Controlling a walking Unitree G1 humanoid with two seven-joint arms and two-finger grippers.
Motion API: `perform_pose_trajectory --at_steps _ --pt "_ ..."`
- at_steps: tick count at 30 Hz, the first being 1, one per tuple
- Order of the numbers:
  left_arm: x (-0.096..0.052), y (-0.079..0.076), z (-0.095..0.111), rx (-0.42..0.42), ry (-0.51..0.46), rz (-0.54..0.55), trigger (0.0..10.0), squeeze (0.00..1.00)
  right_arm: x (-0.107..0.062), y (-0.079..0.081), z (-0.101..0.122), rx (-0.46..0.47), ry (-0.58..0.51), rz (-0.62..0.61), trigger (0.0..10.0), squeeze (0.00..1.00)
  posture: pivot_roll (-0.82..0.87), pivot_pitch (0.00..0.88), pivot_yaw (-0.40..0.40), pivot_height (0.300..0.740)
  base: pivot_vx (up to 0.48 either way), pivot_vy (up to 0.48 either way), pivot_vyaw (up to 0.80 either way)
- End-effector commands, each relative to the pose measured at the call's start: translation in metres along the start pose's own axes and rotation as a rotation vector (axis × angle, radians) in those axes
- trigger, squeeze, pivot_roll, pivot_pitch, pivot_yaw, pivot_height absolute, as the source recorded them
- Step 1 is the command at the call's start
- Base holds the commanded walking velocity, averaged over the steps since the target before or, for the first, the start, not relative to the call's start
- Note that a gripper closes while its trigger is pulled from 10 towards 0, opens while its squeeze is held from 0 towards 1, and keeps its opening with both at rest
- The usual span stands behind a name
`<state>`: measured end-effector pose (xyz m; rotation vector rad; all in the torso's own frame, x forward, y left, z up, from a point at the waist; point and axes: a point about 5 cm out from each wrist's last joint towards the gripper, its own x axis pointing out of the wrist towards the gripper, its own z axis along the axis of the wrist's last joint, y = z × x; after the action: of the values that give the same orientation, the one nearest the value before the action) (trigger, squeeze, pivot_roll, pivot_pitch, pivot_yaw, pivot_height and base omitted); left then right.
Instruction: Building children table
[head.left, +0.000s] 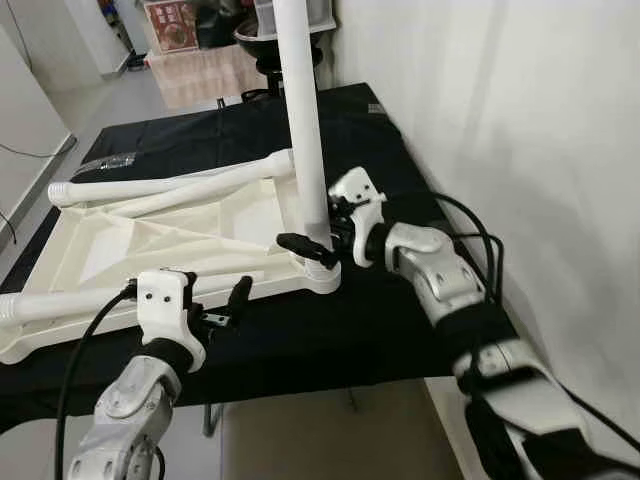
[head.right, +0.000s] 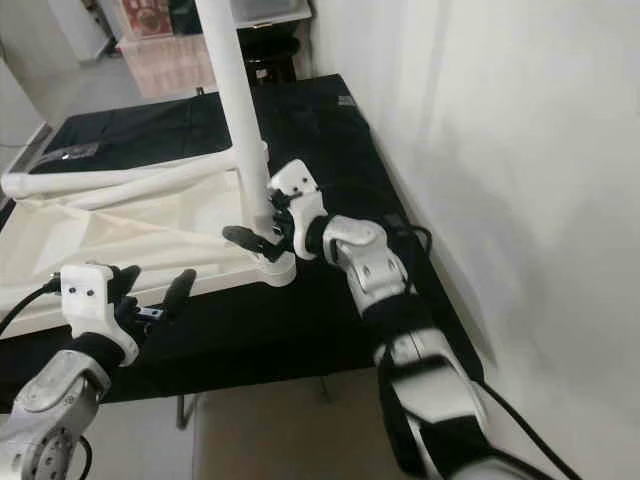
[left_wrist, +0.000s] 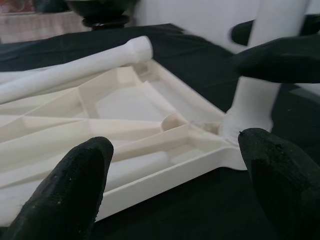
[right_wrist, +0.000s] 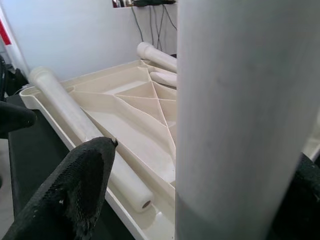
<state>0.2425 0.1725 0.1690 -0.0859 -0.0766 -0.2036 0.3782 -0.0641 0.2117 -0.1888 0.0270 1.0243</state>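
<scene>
So we've got the white tabletop (head.left: 150, 240) lying upside down on the black cloth (head.left: 350, 330), taking up the left and middle of the head view, ribs facing up. One table leg (head.left: 305, 130) is standing upright in the corner socket (head.left: 322, 272) near the centre of the frame, running up past the top edge. Our right gripper (head.left: 318, 240) is open around that upright leg just above the socket, one black finger on each side; in the right wrist view the leg fills most of the right half with a finger (right_wrist: 75, 190) at the lower left. Our left gripper (head.left: 222, 303) sits at the lower left, fingers spread wide and holding nothing, hovering just off the near edge of the tabletop. A second leg (head.left: 170, 185) lies across the far side of the tabletop toward the upper left, and a third leg (head.left: 70, 303) lies along the near edge at the left. There's a small dark packet (head.left: 105, 162) on the cloth up in the upper left, too blurry for us to say what it is. White wall (head.left: 520, 130) runs down the right side.
</scene>
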Motion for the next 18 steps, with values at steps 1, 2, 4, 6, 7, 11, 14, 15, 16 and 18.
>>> perform_pose_trajectory --at_steps 1,2,4,6,7,11,14,15,16,18 --pt "-0.004 0.0 -0.001 0.009 0.017 -0.036 10.0 0.0 0.013 0.011 -0.002 -0.001 0.008 0.089 10.0 0.0 0.01 0.119 0.081 0.74 0.0 0.0 0.0" --pt "-0.004 0.0 -0.001 0.009 0.017 -0.036 10.0 0.0 0.013 0.011 -0.002 -0.001 0.008 0.089 10.0 0.0 0.01 0.119 0.081 0.74 0.0 0.0 0.0" --pt "-0.007 -0.004 0.0 0.005 0.018 -0.086 10.0 0.0 0.018 0.013 -0.001 -0.015 0.023 0.129 10.0 0.0 0.02 0.127 0.078 0.74 0.0 0.0 0.0" --pt "-0.011 -0.008 0.001 -0.009 0.022 -0.152 10.0 0.0 0.022 0.018 -0.002 -0.035 0.045 0.181 10.0 0.0 0.03 0.136 0.076 0.74 0.0 0.0 0.0" --pt "-0.011 -0.008 0.001 -0.009 0.022 -0.152 10.0 0.0 0.022 0.018 -0.002 -0.035 0.045 0.181 10.0 0.0 0.03 0.136 0.076 0.74 0.0 0.0 0.0" --pt "-0.014 -0.011 0.001 -0.022 0.033 -0.214 10.0 0.0 0.026 0.021 -0.007 -0.05 0.076 0.232 4.0 0.0 0.04 0.147 0.073 0.74 0.0 0.0 0.0" --pt "-0.015 -0.011 0.001 -0.034 0.034 -0.221 10.0 0.0 0.028 0.021 -0.007 -0.041 0.075 0.237 0.0 0.0 0.04 0.152 0.073 0.74 0.0 0.0 0.0" --pt "-0.015 -0.011 0.001 -0.039 0.034 -0.221 10.0 0.0 0.029 0.021 -0.007 -0.039 0.076 0.237 0.0 0.0 0.04 0.152 0.073 0.74 0.0 0.0 0.0" --pt "-0.016 -0.01 0.001 -0.041 0.036 -0.216 10.0 0.0 0.03 0.021 -0.007 -0.043 0.08 0.233 0.0 0.0 0.04 0.147 0.079 0.74 0.0 0.0 0.0" --pt "-0.016 -0.009 0.001 -0.042 0.035 -0.211 10.0 0.0 0.03 0.02 -0.007 -0.046 0.08 0.219 0.0 0.0 0.03 0.146 0.08 0.74 0.0 0.0 0.0"
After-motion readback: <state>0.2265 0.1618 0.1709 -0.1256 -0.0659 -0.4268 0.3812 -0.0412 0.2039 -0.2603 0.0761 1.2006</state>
